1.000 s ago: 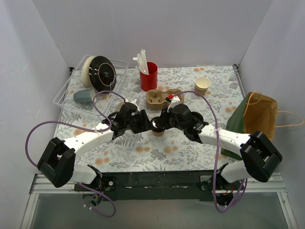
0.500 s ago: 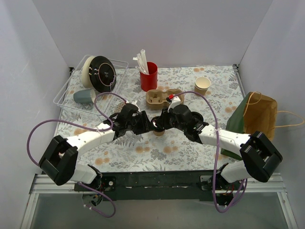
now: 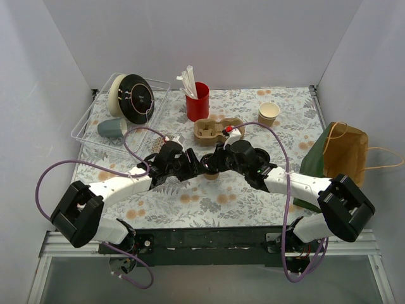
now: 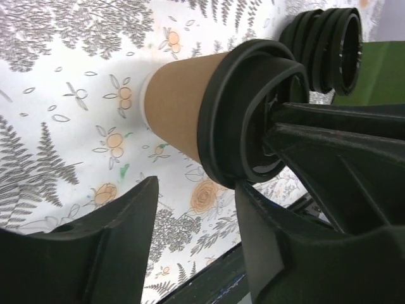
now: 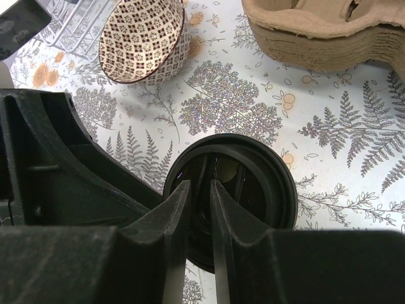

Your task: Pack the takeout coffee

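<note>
- Takeout coffee (image 4: 177, 104) stands upright mid-table (image 3: 253, 199), w/ both arms crowding in on it from 9 & 3 o'clock.
- Black lid (image 5: 266, 190) sits on the cup's top; the brown wall below it is bare.
- R gripper (image 5: 199, 183) reaches in from 3 o'clock, over the top. Its fingers are nearly together, only a slit betw. them, nipped on the lid's near rim.
- L gripper (image 4: 197, 187) is at the cup's 9 o'clock, jaws apart & holding nothing, floral cloth showing betw. them. The cup sits just past the tips, one tip right by the lid's edge.
- Pulp cup carrier (image 3: 215, 128) lies at the cup's 12 o'clock, near but not touching.
- Patterned bowl (image 5: 142, 38) is at approx 10 o'clock, its outside showing.
- Stack of black lids (image 4: 326, 38) is just beside the cup on the R arm's side.
- Brown paper bag (image 3: 345, 152) is out at 3 o'clock by the table edge, well apart.
</note>
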`<state>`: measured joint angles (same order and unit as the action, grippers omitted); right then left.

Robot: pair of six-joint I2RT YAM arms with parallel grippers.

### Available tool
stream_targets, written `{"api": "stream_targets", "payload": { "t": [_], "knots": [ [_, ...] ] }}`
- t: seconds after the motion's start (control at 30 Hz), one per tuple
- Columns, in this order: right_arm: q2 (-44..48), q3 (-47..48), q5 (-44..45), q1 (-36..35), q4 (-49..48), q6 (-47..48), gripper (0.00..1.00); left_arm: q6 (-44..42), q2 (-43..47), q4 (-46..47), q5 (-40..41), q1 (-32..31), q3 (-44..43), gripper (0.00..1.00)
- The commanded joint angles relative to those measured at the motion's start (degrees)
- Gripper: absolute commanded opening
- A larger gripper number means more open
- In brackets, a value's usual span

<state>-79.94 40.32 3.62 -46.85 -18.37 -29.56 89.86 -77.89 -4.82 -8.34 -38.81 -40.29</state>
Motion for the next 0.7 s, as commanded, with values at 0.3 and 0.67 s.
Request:
{"api": "stream_targets", "payload": {
  "t": [0.3,0.67],
  "knots": [
    [1.36,7.75,-2.92,-0.17,12.30,0.91,0.48,-10.84,8.28,-20.40,9.48,0.05,-16.12,0.75],
    [17.50,8.91,10.44,-0.17,20.04,3.19,0.99,-30.61,0.30,-20.67,4.83,-0.30,-23.16,0.92]
  ]
}}
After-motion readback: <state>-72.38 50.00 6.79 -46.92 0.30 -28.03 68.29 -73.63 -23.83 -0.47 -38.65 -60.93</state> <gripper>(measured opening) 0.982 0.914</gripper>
